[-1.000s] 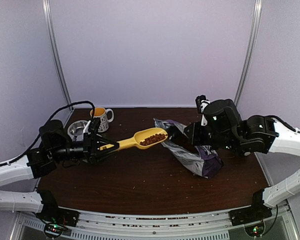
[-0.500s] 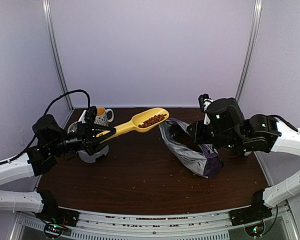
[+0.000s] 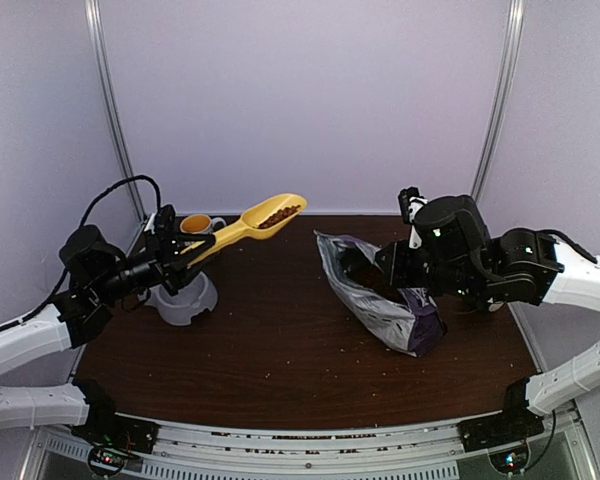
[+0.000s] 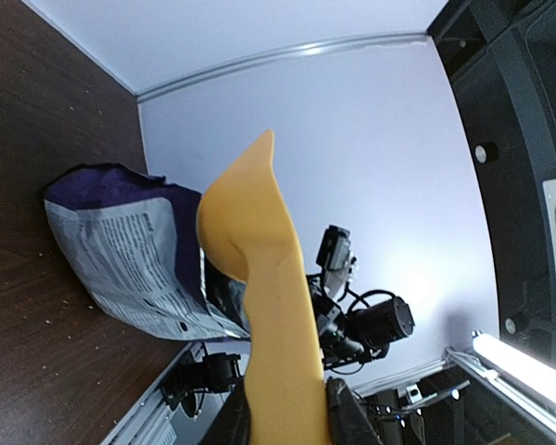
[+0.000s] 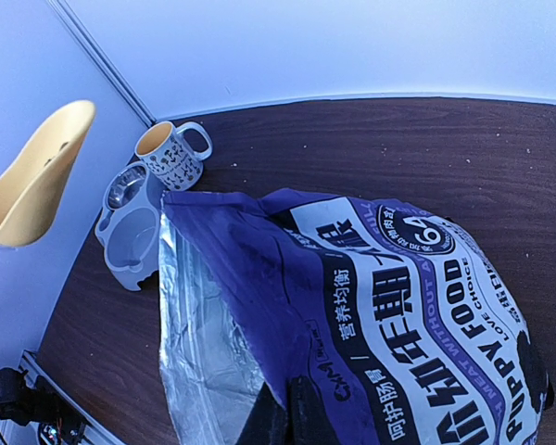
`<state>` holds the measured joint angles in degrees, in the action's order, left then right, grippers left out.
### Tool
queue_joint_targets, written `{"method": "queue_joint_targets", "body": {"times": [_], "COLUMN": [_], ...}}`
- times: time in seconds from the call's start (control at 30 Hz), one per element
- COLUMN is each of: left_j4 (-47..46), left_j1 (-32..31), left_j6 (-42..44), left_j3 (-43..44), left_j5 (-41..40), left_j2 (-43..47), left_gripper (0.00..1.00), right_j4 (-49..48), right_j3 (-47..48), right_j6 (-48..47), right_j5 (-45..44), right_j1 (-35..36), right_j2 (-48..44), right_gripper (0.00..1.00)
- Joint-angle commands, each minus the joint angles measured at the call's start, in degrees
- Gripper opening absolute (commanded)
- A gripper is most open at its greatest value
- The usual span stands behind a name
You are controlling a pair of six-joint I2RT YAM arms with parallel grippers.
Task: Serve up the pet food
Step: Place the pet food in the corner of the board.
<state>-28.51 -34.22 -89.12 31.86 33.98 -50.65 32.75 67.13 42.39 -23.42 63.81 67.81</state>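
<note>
Pet food (image 3: pixel 273 213) lies in the yellow scoop (image 3: pixel 242 226), held high by its handle in the left end effector (image 3: pixel 185 250), above the grey double bowl (image 3: pixel 180 297). Further right on the surface (image 3: pixel 280 350), the right end effector (image 5: pixel 283 413) pinches the rim of the open purple bag (image 3: pixel 380 300).

the bag (image 5: pixel 352 306) carries all the readable print, on its purple face in the right wrist view. a round badge (image 5: pixel 415 230) near its top reads "6a". just below the badge, large black letters spell "puppy food", with a smaller line beside them reading "meat with choice". below and left of the badge run big chinese characters and a small "cxm". the bag's grey back, seen from the left wrist, bears fine print too small to read.
</note>
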Motion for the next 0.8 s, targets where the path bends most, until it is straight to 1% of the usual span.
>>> {"method": "queue_joint_targets", "body": {"times": [0.0, 0.17, 0.3, 0.43, 0.6, 0.7, 0.77], "left_j4": [-3.5, -1.0, 0.2, 0.6, 1.2, 4.1, 8.5], "left_j1": [5.9, 15.3, 23.2, 29.7, 36.4, 41.3, 44.9], "left_j6": [-1.2, -0.1, 1.5, 1.7, 1.1, 1.7, 3.8], "left_j3": [-2.9, -7.6, -11.0, -14.6, -19.8, -21.8, -22.2], "left_j5": [0.9, 3.3, 6.8, 8.2, 10.6, 12.7, 13.7], "left_j2": [1.7, 4.5, 6.3, 9.1, 13.1, 16.0, 17.9], "left_gripper": [0.11, 0.11, 0.11, 0.11, 0.11, 0.11, 0.11], "right_j4": [0.1, 0.0, -0.1, -0.1, 0.2, 0.3, 0.1], "right_j3": [0.7, 0.7, 0.7, 0.8, 1.2, 1.2, 1.2], "right_j6": [-0.4, -0.7, -0.9, -1.0, -1.4, -1.5, -1.5], "right_j5": [-1.6, -1.7, -1.5, -1.7, -1.9, -1.9, -2.0], "right_j1": [-0.1, -0.1, -0.1, -0.1, -0.1, -0.1, -0.2], "right_j2": [-1.5, -1.7, -1.6, -1.6, -1.4, -1.4, -1.4], "right_gripper": [0.00, 0.00, 0.00, 0.00, 0.00, 0.00, 0.00]}}
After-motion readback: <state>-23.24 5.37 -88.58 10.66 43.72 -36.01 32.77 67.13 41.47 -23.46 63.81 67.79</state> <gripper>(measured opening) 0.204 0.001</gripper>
